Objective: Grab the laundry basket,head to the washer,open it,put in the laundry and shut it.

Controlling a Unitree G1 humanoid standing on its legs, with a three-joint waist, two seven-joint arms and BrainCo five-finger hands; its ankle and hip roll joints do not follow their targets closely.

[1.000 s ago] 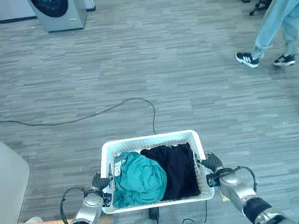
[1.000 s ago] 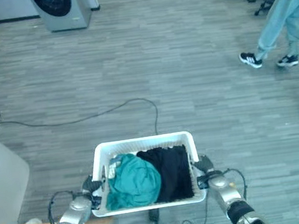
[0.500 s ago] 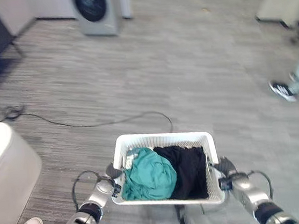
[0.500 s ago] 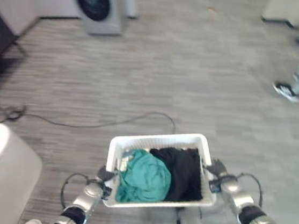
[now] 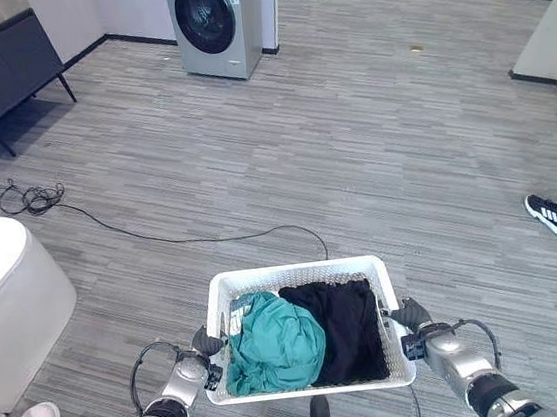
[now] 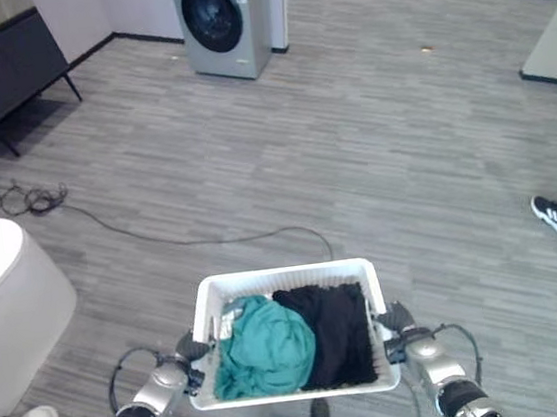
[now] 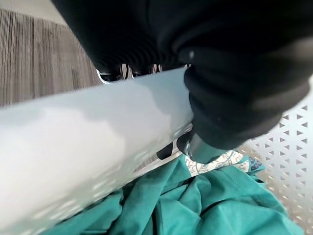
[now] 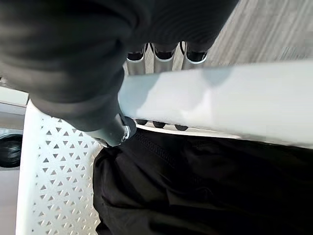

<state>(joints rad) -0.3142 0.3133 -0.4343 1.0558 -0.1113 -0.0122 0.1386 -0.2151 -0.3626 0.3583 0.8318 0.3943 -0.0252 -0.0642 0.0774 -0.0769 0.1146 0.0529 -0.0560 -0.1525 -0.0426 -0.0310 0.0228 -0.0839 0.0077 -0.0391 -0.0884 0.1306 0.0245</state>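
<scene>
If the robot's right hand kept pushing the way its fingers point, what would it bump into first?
Its right hand grips the basket rim, fingers pointing inward. It would probably meet the black clothes first; the green cloth lies beyond.

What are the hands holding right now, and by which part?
Both hold the white laundry basket: the left hand is curled over its left rim, the right hand over its right rim, with teal and black clothes inside.

Left hand curled round white basket rim, teal cloth inside
</scene>
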